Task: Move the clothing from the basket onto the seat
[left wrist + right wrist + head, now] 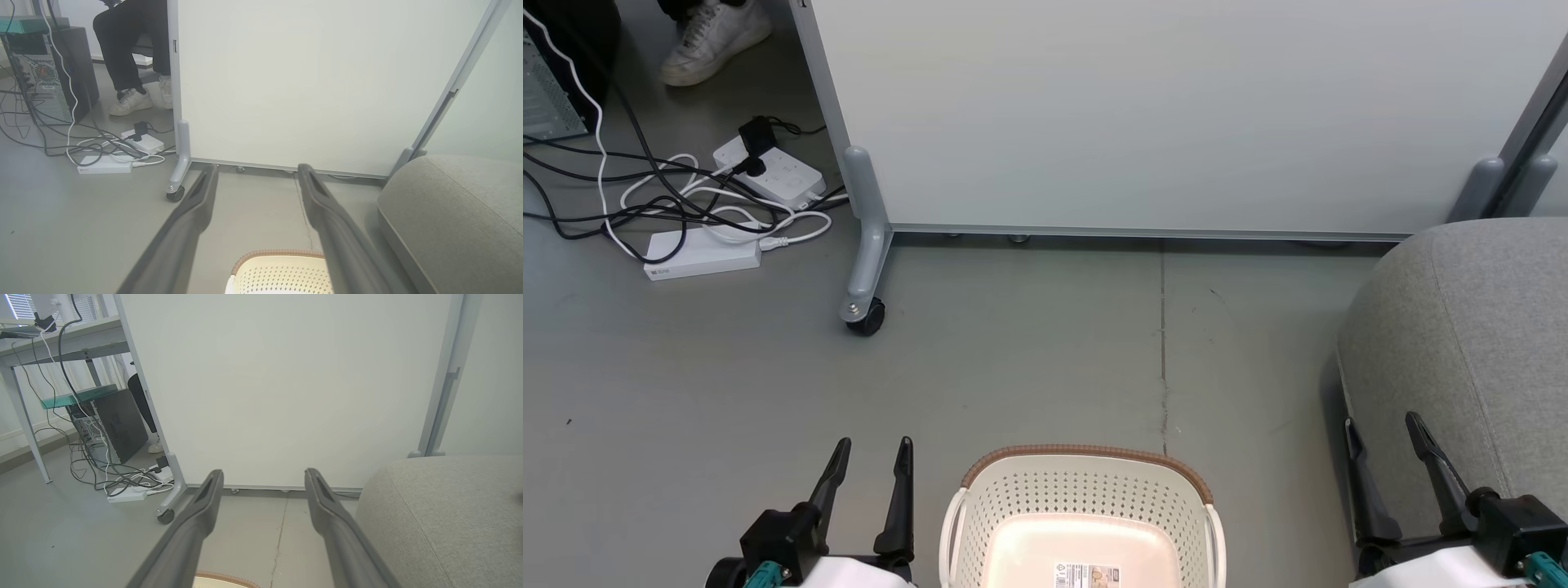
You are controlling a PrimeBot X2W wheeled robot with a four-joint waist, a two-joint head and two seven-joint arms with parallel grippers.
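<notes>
While the jaws of both are held spread apart with nothing between them, the left gripper (874, 447) is seen just left of the basket (1086, 451) and the right gripper (1382, 423) beside the left edge of the seat (1462, 327). The basket is set on the grey floor (1029, 351), its paper label (1086, 574) exposed on the inside bottom; the seat is found to its right.

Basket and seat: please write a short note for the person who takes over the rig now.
Left gripper: open, holding nothing, left of the basket.
Right gripper: open, holding nothing, beside the seat.
Basket on the floor between them; its visible bottom is bare down to the paper label.
Likely done: basket unloaded.
Left: check the seat's hidden part to confirm.
</notes>
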